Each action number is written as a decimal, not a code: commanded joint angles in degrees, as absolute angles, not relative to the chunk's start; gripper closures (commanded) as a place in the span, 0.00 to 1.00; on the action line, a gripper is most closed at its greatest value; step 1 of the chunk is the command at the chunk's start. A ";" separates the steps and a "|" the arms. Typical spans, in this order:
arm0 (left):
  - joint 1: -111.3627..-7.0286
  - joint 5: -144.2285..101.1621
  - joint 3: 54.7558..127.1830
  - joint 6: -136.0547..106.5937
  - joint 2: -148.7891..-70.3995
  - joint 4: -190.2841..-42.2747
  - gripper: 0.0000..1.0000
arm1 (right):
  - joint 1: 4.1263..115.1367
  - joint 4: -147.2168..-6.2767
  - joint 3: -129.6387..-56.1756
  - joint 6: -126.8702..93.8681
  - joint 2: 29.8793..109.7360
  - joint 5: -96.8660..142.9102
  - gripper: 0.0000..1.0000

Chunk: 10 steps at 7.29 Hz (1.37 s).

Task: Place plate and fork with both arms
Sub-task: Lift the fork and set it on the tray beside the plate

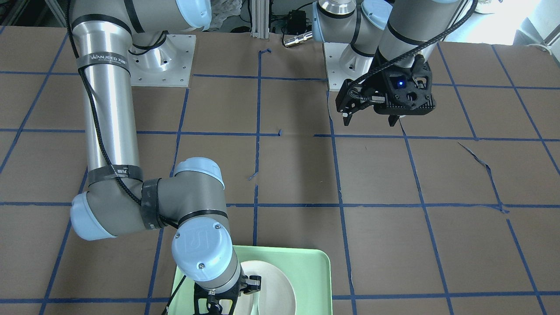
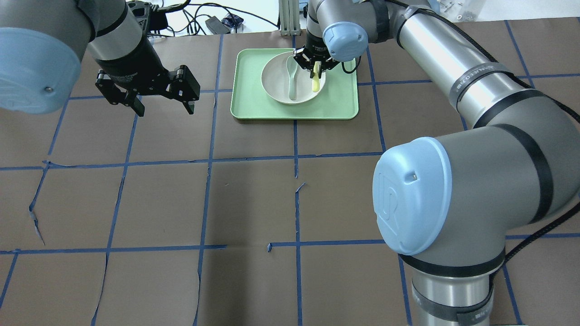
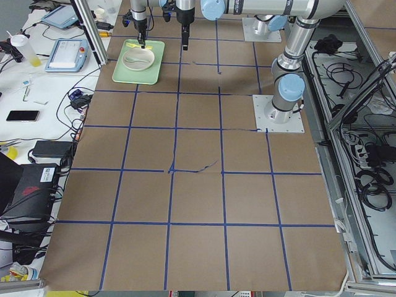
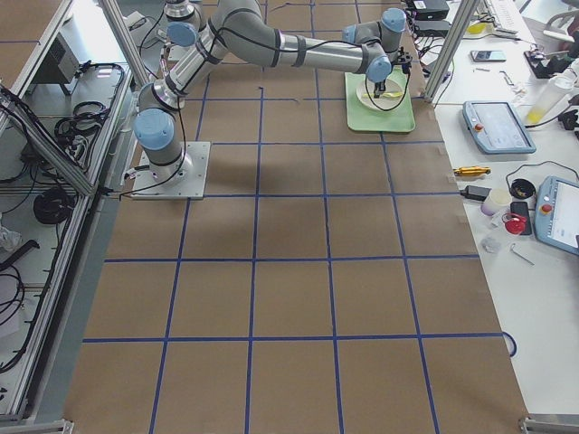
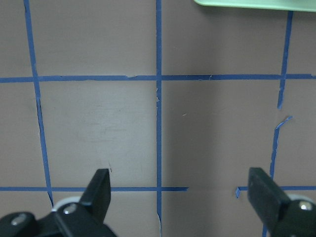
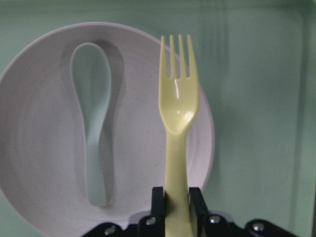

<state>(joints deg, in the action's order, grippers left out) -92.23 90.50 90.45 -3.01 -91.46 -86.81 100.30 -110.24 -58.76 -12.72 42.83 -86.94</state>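
Observation:
The white plate [image 2: 276,79] sits in the pale green tray [image 2: 247,97] at the far side of the table. My right gripper [image 2: 317,68] is shut on the handle of the pale yellow fork [image 2: 316,82] and holds it over the plate's right side. In the right wrist view the fork [image 6: 177,108] points away from the gripper [image 6: 177,197], its tines past the rim of the plate [image 6: 44,138]. My left gripper [image 2: 165,111] is open and empty above bare table, left of the tray. It also shows in the left wrist view [image 5: 180,192].
A pale grey-green spoon [image 6: 94,133] lies in the plate, left of the fork. The tray's near edge [image 5: 247,2] shows at the top of the left wrist view. The brown table [image 2: 253,203] carries a blue tape grid.

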 commanded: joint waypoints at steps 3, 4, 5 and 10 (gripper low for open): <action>-92.11 90.53 90.44 -3.08 -91.76 -86.75 0.00 | 97.29 -119.96 -70.30 -7.47 44.74 -86.75 0.85; -92.11 90.53 90.53 -3.08 -91.84 -86.75 0.00 | 97.21 -119.97 -70.66 -7.21 44.74 -86.75 0.84; -92.11 90.53 90.44 -3.08 -91.85 -86.75 0.00 | 97.12 -119.97 -70.75 -6.77 44.74 -86.75 0.81; -92.11 90.70 90.53 -2.99 -91.76 -86.75 0.00 | 96.25 -118.84 -71.19 -3.70 49.36 -87.19 0.00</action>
<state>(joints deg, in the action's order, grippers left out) -92.08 90.64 90.56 -3.06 -91.82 -86.75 96.72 -119.57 -70.89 -5.02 46.34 -87.11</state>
